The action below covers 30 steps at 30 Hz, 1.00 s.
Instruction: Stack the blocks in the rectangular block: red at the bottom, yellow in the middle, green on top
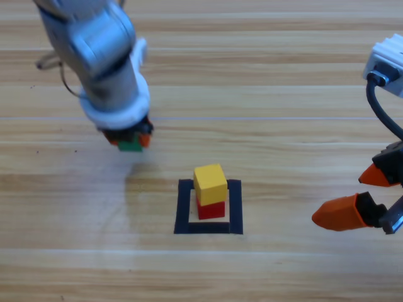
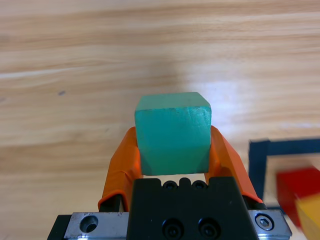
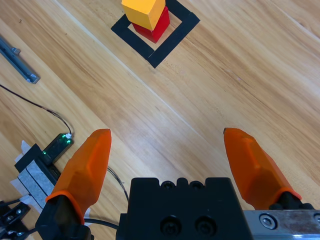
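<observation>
The yellow cube (image 1: 210,182) sits on the red cube (image 1: 211,208) inside the black-tape rectangular block (image 1: 184,209) near the table's middle. The same stack shows in the right wrist view as yellow (image 3: 143,12) over red (image 3: 155,28), and at the right edge of the left wrist view as red (image 2: 296,186) with yellow (image 2: 310,212). My left gripper (image 1: 130,141) hangs up and to the left of the frame, shut on the teal-green cube (image 2: 172,132), which fills the space between its orange jaws. My right gripper (image 1: 359,195) waits open at the right edge.
In the right wrist view, a black cable (image 3: 35,106) runs to a small electronics box (image 3: 42,160) with a green light, and a grey metal bar (image 3: 17,60) lies beside it. Bare wood lies between the left gripper and the frame.
</observation>
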Each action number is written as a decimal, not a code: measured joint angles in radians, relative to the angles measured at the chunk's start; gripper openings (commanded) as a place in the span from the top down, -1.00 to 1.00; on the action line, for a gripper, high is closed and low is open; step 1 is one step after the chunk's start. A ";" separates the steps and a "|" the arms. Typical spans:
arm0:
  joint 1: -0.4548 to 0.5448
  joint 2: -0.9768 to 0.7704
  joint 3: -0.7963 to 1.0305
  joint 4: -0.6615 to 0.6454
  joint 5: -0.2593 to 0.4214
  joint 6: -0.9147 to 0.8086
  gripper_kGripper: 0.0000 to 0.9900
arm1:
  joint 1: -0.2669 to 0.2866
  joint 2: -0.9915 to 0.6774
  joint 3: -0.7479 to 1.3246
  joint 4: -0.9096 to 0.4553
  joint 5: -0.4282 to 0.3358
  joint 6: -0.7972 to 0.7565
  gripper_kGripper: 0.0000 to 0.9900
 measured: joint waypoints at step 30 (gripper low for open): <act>-0.321 0.085 -0.696 0.621 -0.009 -0.514 0.97 | 0.000 0.000 0.002 0.000 0.000 -0.022 -1.00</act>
